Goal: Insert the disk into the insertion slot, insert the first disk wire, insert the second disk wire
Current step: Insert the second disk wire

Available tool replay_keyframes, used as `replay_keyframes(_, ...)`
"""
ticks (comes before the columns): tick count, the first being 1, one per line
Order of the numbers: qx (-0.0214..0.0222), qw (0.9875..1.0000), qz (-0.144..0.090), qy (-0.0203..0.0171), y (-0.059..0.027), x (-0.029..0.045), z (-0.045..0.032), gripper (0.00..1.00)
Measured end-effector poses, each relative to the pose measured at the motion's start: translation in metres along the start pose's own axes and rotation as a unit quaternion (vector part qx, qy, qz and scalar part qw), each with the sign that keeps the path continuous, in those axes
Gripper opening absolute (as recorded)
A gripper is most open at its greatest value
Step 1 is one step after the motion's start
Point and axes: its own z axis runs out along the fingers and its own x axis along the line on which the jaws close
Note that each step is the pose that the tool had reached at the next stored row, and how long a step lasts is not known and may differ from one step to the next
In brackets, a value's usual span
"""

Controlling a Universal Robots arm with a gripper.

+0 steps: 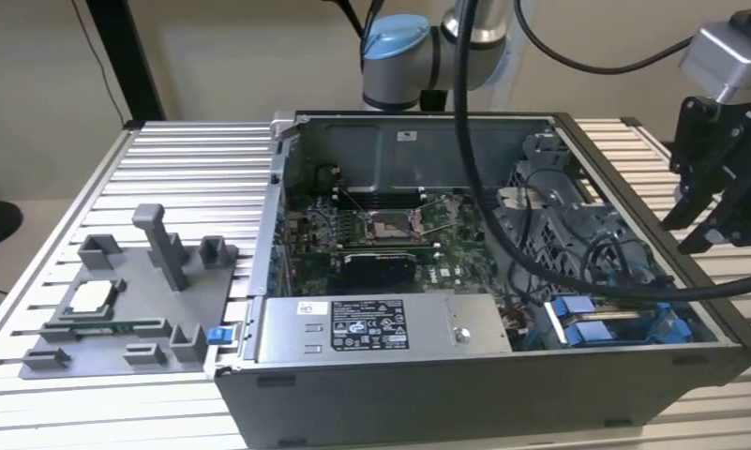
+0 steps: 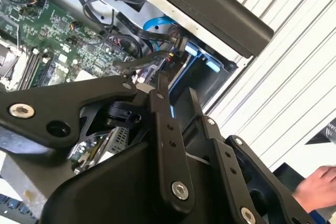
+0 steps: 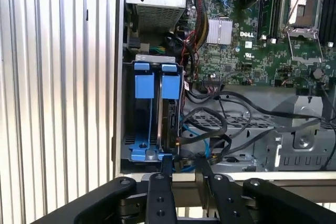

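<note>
Your gripper hangs at the upper right of the exterior view, just outside the computer case and above the slatted tabletop. Its 2 fingers stand a little apart with nothing between them, so it is unclenched and empty. In the first wrist view it looks down on the corner of the case that holds the insertion slot, which suggests you have it lined up over the bay rather than over the board. The slot carries 2 blue tabs side by side. The disk looks to be seated on edge beneath 1 of them, so I judge the insertion done; whether the other place holds a drive I cannot tell. Beside the bay, in the second wrist view, run several black cables and 1 blue wire, slack enough to reach the disk, but I cannot tell whether any is plugged in. Farther off, 1 grey metal box with a sticker sits at the lower centre of the exterior view, and 1 grey fixture lies on the exterior view's left. A person's hand shows beyond the gripper in the second wrist view.
</note>
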Motion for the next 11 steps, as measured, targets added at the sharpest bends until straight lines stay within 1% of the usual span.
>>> replay_keyframes(4, 0.0, 1.0, 0.0, 0.0, -0.0002, -0.0006, -0.0048, 1.0)
replay_keyframes(11, 0.0, 1.0, 0.0, 0.0, -0.0005, -0.0011, -0.0088, 1.0)
